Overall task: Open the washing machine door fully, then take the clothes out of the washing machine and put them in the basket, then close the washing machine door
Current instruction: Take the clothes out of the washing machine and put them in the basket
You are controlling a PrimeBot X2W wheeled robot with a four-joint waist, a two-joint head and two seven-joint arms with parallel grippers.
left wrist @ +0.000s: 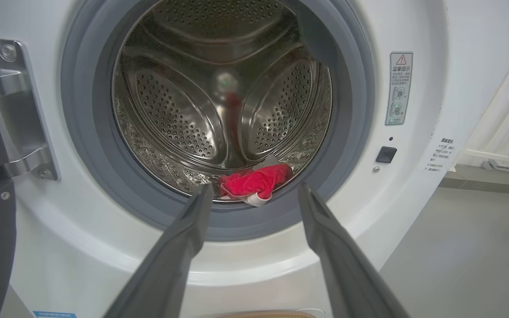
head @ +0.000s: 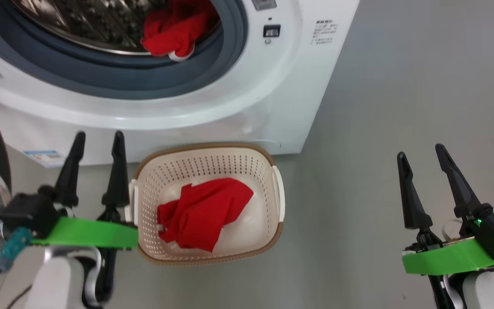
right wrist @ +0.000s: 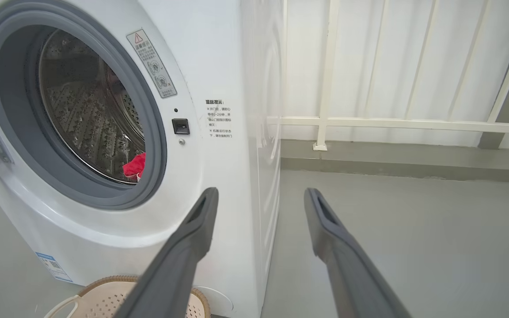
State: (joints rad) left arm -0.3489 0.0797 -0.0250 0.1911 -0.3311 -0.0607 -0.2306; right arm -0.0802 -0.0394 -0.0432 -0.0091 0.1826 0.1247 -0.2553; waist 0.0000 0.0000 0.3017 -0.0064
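The left gripper [head: 99, 135] hangs empty, fingers spread, just beside the basket [head: 204, 148]. The right gripper [head: 420, 151] is spread and empty too, well off to the right. One piece of the clothes [head: 204, 212] lies in the basket, and another piece [head: 174, 30] sits at the front lip of the washing machine [head: 251, 86] drum.

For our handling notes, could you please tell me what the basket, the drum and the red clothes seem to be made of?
Basket: likely moulded plastic, matte cream, evenly punched holes, woven-look brown rim.
Drum: probably stainless steel, glossy, mirror-like reflections on perforated panels.
Clothes: soft fabric, matte red, limp creased folds.
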